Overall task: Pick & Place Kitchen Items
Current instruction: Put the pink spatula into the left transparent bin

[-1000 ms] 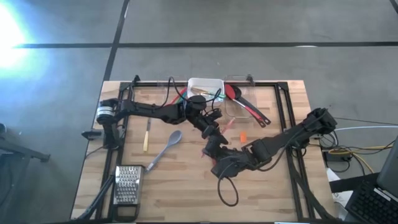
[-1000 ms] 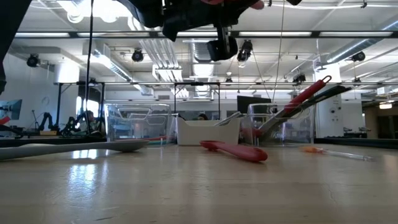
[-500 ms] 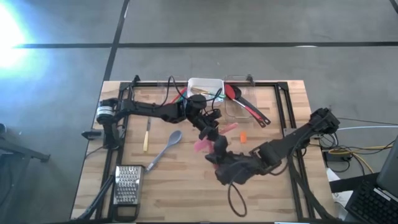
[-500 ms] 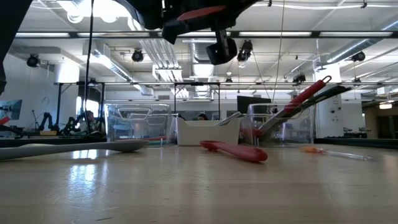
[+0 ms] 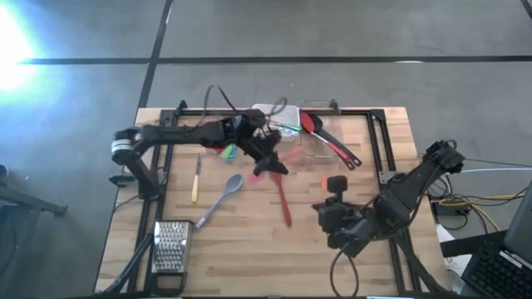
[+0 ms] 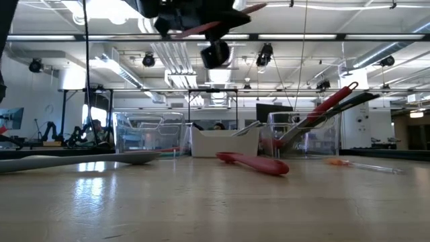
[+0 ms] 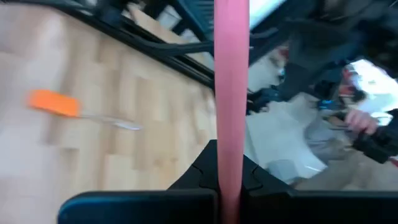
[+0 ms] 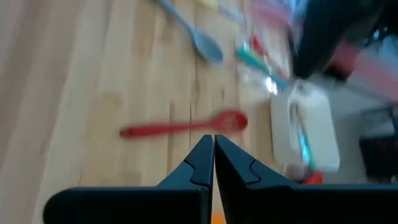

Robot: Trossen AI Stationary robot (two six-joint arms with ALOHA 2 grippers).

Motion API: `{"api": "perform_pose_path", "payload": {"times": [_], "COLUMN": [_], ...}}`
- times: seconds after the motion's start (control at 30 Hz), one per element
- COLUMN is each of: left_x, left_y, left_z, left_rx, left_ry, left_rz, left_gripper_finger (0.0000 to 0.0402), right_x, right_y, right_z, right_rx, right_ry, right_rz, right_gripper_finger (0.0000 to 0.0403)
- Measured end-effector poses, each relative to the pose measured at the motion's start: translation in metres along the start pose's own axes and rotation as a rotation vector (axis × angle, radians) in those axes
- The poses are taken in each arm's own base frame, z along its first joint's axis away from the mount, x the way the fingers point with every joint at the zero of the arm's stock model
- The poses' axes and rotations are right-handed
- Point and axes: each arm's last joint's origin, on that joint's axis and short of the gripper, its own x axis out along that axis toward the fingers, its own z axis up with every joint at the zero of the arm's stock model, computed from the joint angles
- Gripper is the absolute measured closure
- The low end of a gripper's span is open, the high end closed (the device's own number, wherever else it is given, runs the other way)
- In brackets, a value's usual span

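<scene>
My left gripper (image 5: 270, 166) hangs over the middle of the table, shut on a pink utensil (image 7: 231, 74) that shows high up in the low view (image 6: 209, 27). A red spoon (image 5: 283, 201) lies flat on the wood below it, and a blue-grey spoon (image 5: 223, 198) lies to its left. My right gripper (image 5: 324, 212) is shut with nothing between its fingers (image 8: 213, 149). It stands apart to the right of the red spoon (image 8: 186, 126), raised off the table. My left gripper pinches a long flat stretch of the pink utensil (image 7: 231, 177) between its two fingers. The utensil runs crosswise to the fingers, sticking out on both sides. It is lifted clear of the table and slants a little from level in the low view. Which end is which, I cannot tell.
A white bin (image 5: 274, 112) and a clear box (image 5: 320, 141) holding red and black utensils stand at the far edge. A metal grater (image 5: 170, 247) lies near the front left, a yellow-handled knife (image 5: 196, 184) left of the blue-grey spoon, and an orange-handled tool (image 7: 56, 102) on the wood.
The two grippers, close together over mid-table a second ago, have parted. My left gripper has gone toward the far left with the pink utensil, rolling as it went. My right gripper has drawn back to the right and rolled. The red spoon has stayed put.
</scene>
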Motion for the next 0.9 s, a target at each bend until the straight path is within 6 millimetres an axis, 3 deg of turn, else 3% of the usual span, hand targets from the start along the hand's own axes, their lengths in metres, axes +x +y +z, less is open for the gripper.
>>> {"api": "perform_pose_path", "payload": {"times": [0.27,0.37,0.5,0.67,0.9], "left_x": [-0.084,-0.115,-0.148,-0.175,-0.188], "left_y": [-0.009,-0.004,0.018,0.063,0.11], "left_z": [0.018,0.019,0.011,-0.007,-0.019], "left_rx": [0.124,0.147,0.077,-0.125,-0.256], "left_ry": [-0.137,-0.197,-0.225,-0.252,-0.269], "left_rz": [0.271,0.391,0.501,0.608,0.674], "left_gripper_finger": [0.0401,0.0401,0.0401,0.0401,0.0401], "right_x": [0.029,0.044,0.059,0.069,0.074], "right_y": [0.018,0.024,0.028,0.028,0.027], "right_z": [-0.043,-0.063,-0.086,-0.101,-0.111], "right_rx": [0.109,0.155,0.198,0.227,0.161], "right_ry": [0.171,0.223,0.251,0.265,0.234], "right_rz": [-0.083,-0.131,-0.218,-0.28,-0.353], "right_gripper_finger": [0.0394,0.0394,0.0394,0.0394,0.0394]}}
